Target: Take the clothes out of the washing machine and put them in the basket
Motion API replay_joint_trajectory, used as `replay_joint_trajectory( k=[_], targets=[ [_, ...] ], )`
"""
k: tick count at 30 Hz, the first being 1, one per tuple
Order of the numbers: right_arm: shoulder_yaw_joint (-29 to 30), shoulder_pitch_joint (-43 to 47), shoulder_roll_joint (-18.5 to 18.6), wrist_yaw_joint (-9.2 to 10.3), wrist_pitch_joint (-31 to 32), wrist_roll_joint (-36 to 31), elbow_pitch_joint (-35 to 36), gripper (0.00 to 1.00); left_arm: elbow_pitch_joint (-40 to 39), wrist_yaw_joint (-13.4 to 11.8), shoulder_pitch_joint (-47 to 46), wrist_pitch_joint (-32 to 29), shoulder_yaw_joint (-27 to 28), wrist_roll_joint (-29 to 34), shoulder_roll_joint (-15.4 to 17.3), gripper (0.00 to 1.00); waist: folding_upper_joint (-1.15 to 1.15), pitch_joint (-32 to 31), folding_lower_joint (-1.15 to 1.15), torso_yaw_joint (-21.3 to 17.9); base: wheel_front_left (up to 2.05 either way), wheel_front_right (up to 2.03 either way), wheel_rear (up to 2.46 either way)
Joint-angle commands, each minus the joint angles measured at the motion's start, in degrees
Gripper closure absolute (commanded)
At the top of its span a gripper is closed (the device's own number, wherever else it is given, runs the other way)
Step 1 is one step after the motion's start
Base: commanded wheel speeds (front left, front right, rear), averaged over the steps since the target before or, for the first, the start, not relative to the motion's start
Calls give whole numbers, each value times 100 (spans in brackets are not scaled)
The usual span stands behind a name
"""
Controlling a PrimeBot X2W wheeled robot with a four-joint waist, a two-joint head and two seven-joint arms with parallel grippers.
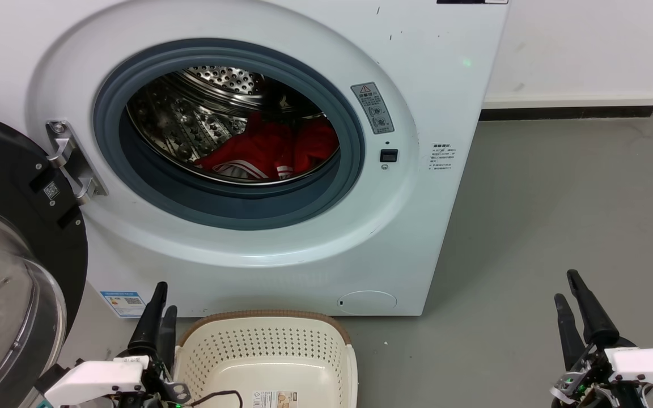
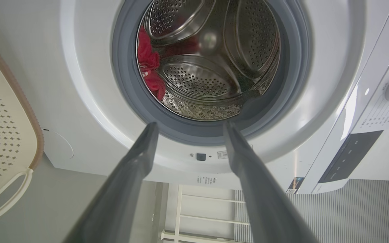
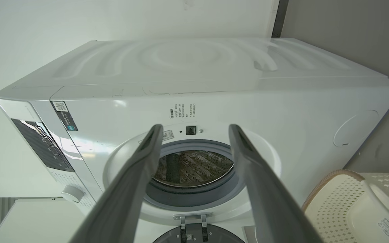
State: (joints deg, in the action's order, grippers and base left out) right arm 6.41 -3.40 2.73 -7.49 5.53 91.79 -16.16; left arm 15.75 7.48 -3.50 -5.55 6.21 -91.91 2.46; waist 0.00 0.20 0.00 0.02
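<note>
Noted red clothes (image 1: 270,150) heaped low in washing machine (image 1: 445,85) drum (image 1: 202,113), perhaps two garments | found basket (image 1: 258,345) set just below porthole (image 1: 353,153) for short transfer | saw left gripper (image 1: 165,299), right gripper (image 1: 564,285) spread, empty, poised to reach.

From the head we look forward and down, at close range, onto the front of the washing machine (image 1: 281,272), with the basket (image 1: 264,340) at the bottom edge. Our left wrist view faces the porthole (image 2: 123,84) from near, rolled sideways. Our right wrist view faces it from farther off, rolled the opposite way. All three share porthole and basket.
</note>
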Motion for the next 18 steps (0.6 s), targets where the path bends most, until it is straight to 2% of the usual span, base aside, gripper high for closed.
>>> replay_joint_trajectory(
  k=[1,4,5,9,18],
  targets=[
    [-4,-82,18,0,-66,-112,134,0,-155,0,-89,71,22,98,15,0,0,2,0,1,0,0,0],
    [5,-51,18,0,-152,-312,197,0,-213,0,-78,157,76,286,16,0,0,6,0,2,0,0,0],
    [17,-20,19,0,-235,-611,291,0,-302,-16,-80,240,126,548,18,0,0,12,0,2,0,0,0],
    [46,16,19,0,-342,-1071,426,0,-479,-85,-67,346,131,985,20,0,0,22,0,3,0,0,0],
    [-2,102,20,0,-564,-2212,793,0,-898,-385,16,568,-44,2164,24,0,0,47,0,-1,0,0,0]
  ],
)
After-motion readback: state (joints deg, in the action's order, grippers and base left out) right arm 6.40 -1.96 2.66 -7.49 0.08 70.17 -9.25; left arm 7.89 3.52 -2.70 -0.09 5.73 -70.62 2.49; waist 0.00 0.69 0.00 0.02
